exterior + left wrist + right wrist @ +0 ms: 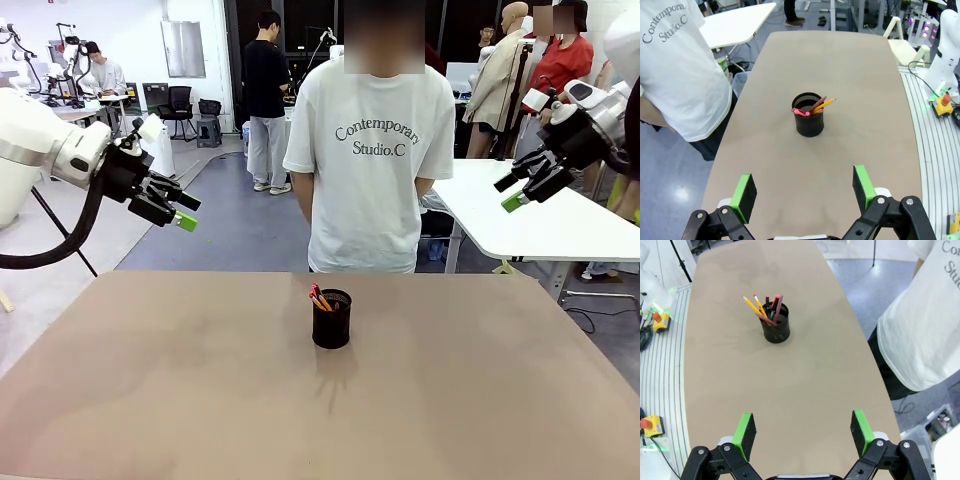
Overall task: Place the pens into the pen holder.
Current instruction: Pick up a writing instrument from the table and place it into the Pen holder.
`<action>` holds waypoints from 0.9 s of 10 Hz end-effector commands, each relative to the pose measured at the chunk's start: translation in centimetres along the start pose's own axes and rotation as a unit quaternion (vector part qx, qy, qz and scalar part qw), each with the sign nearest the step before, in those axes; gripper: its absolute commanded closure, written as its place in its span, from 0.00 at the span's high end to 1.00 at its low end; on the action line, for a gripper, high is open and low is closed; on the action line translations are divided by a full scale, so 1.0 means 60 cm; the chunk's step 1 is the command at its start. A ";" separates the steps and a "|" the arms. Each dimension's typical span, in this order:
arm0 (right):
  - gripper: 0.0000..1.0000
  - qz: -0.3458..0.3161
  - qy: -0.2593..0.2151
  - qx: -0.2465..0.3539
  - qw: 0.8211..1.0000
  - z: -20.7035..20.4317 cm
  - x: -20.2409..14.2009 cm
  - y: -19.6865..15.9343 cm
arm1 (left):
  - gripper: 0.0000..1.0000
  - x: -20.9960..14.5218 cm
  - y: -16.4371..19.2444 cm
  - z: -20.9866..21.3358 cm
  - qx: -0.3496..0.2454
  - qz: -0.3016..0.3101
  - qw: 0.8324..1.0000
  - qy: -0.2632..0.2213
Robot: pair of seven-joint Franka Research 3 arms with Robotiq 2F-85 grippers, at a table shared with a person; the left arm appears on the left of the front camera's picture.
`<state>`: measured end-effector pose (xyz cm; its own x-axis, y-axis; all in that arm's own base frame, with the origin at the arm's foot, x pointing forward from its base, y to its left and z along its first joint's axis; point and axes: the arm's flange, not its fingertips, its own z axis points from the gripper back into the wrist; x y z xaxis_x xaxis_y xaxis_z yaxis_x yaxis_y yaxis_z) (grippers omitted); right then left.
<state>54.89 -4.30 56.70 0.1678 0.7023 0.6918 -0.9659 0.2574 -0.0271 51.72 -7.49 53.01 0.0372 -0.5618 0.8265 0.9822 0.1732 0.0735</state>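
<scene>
The black mesh pen holder [331,319] stands upright near the middle of the tan table [150,400], toward the far edge. The pens [319,297] stick out of its rim, leaning to one side. In the left wrist view the pen holder [808,114] holds yellow, brown and pink pens [819,104]. In the right wrist view the pens [765,307] fan out of the pen holder [776,326]. My left gripper [178,211] hangs open high above the table's left side, holding nothing. My right gripper [522,189] hangs open high at the right, also holding nothing.
A person in a white T-shirt [372,150] stands at the table's far edge, behind the holder, hands behind the back. A white table [540,215] sits beyond at the right. A red stop button [944,101] lies beside the table.
</scene>
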 end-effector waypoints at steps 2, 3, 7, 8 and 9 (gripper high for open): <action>1.00 0.001 0.004 0.001 1.000 0.003 0.003 0.002 | 1.00 0.000 0.000 0.001 0.000 0.000 1.000 0.001; 1.00 0.001 0.004 0.001 1.000 0.003 0.003 0.002 | 1.00 0.000 0.000 0.001 0.000 0.000 1.000 0.001; 1.00 0.001 0.004 0.001 1.000 0.003 0.003 0.002 | 1.00 0.000 0.000 0.001 0.000 0.000 1.000 0.001; 1.00 0.001 0.004 0.001 1.000 0.003 0.003 0.002 | 1.00 0.000 0.000 0.001 0.000 0.000 1.000 0.001; 1.00 0.001 0.004 0.001 1.000 0.003 0.003 0.002 | 1.00 0.000 0.000 0.001 0.000 0.000 1.000 0.001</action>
<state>54.89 -4.30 56.70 0.1678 0.7023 0.6918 -0.9659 0.2574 -0.0271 51.72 -7.49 53.01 0.0372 -0.5618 0.8265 0.9822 0.1731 0.0735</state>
